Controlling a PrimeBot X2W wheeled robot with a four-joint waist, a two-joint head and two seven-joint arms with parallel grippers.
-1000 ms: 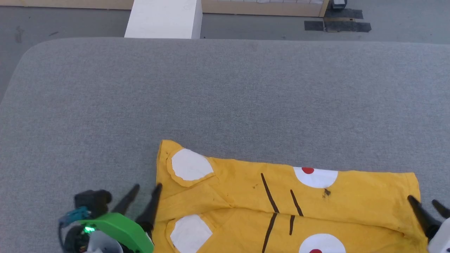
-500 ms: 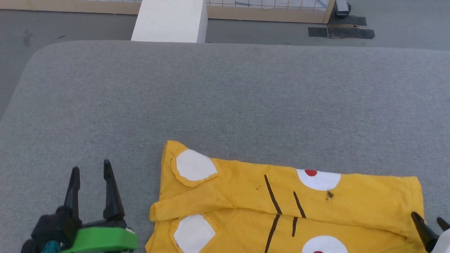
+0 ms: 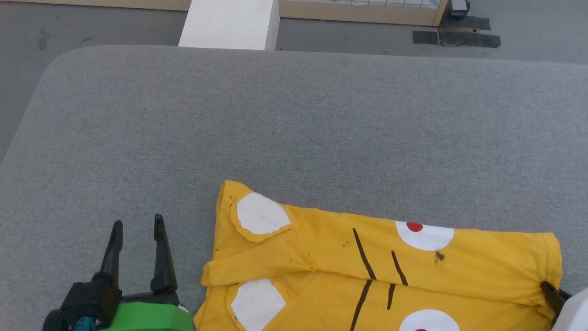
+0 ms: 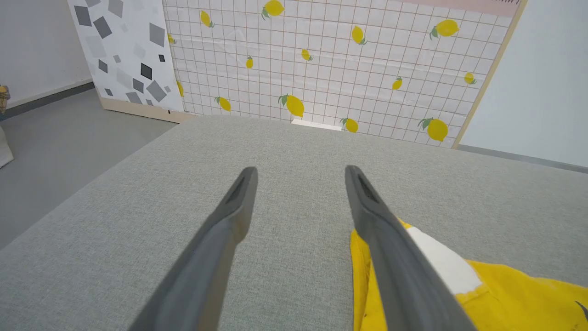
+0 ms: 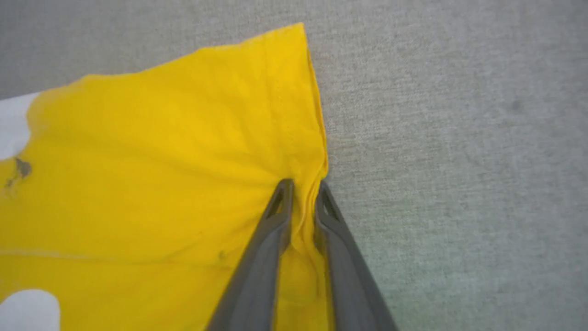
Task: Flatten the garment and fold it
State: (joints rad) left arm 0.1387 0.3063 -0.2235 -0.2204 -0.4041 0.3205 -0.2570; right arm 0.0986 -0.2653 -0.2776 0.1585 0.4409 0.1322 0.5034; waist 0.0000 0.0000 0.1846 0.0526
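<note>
The yellow T-shirt (image 3: 413, 262) lies folded over on the grey table (image 3: 294, 128), white patches at its left end, dark stripes and a white circle with a red dot in the middle. My left gripper (image 3: 137, 226) is held open in the air left of the shirt, apart from it; in the left wrist view the gripper (image 4: 298, 172) has the shirt's corner (image 4: 505, 294) beside its right finger. My right gripper (image 5: 303, 184) is shut on the T-shirt's right edge (image 5: 183, 174), fabric bunched between the fingers; in the head view it (image 3: 549, 288) sits at the shirt's right end.
The table's rounded far-left corner (image 3: 64, 59) drops to grey floor. A white block (image 3: 229, 23) stands beyond the far edge. A lemon-patterned wall panel (image 4: 321, 69) rises behind the table.
The left gripper drew away leftward from the shirt's left edge, still open. The right gripper closed on the shirt's right edge. The camera shifted slightly.
</note>
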